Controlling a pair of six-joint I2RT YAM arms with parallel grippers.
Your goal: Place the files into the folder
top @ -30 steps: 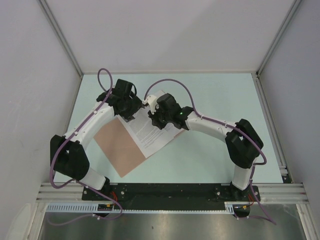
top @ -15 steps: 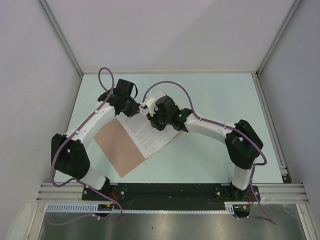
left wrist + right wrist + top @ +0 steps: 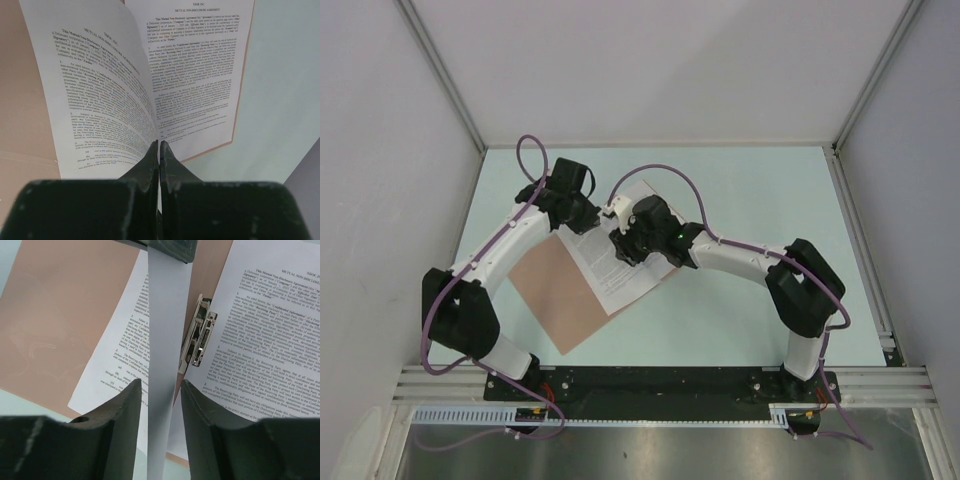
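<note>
Salmon-pink flat card folder (image 3: 555,295) lies open on the pale green table (image 3: 750,200), lower left of centre in the top view. White paper sheet with black printed text (image 3: 620,272) lies flat on its right part, beside a silver metal clip (image 3: 197,340). Further up, left fingers (image 3: 150,161) are pressed together, pinching the lower edge of a second printed sheet (image 3: 95,90), which is lifted and curled. Right fingers (image 3: 127,405) are spread, straddling that raised sheet with a slim gap on each side.
</note>
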